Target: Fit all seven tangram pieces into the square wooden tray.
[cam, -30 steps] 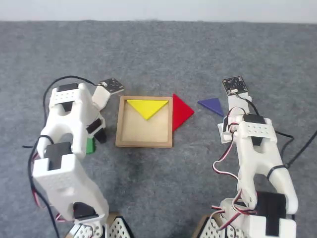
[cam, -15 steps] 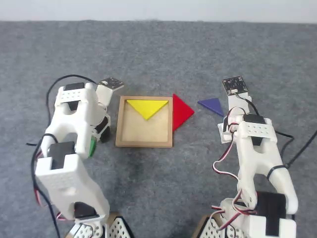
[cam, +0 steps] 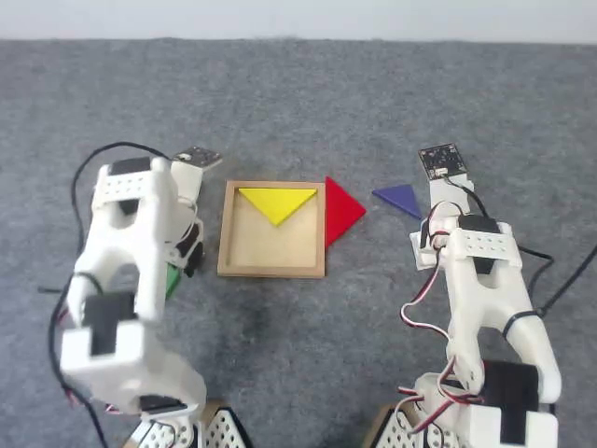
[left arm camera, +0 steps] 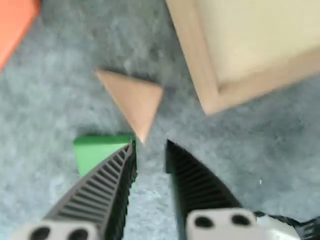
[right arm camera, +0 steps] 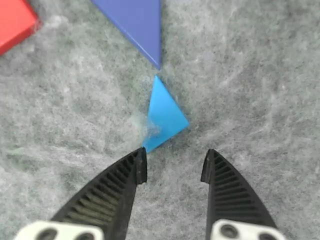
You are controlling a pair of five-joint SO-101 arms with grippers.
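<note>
The square wooden tray [cam: 270, 266] lies mid-table with a yellow triangle [cam: 277, 203] against its far wall. A red triangle [cam: 341, 210] touches the tray's right side, and a dark blue triangle [cam: 399, 198] lies further right. My left gripper [left arm camera: 150, 147] hangs low beside the tray's corner [left arm camera: 210, 85]. It is open by a narrow gap, just short of the point of a tan triangle [left arm camera: 134, 97], with a green piece [left arm camera: 97, 150] beside one finger. My right gripper [right arm camera: 175, 162] is open over the carpet, just short of a light blue triangle [right arm camera: 165, 117].
An orange piece [left arm camera: 15, 20] lies beyond the tan triangle. The dark blue triangle [right arm camera: 135, 22] and a red corner [right arm camera: 12, 22] sit past the light blue one. Grey carpet covers the table, with free room in front of the tray.
The left arm has shifted slightly, its wrist swinging a little back and to the left beside the tray. The right arm and the yellow, red and dark blue pieces have not moved, but the green piece has shifted a little.
</note>
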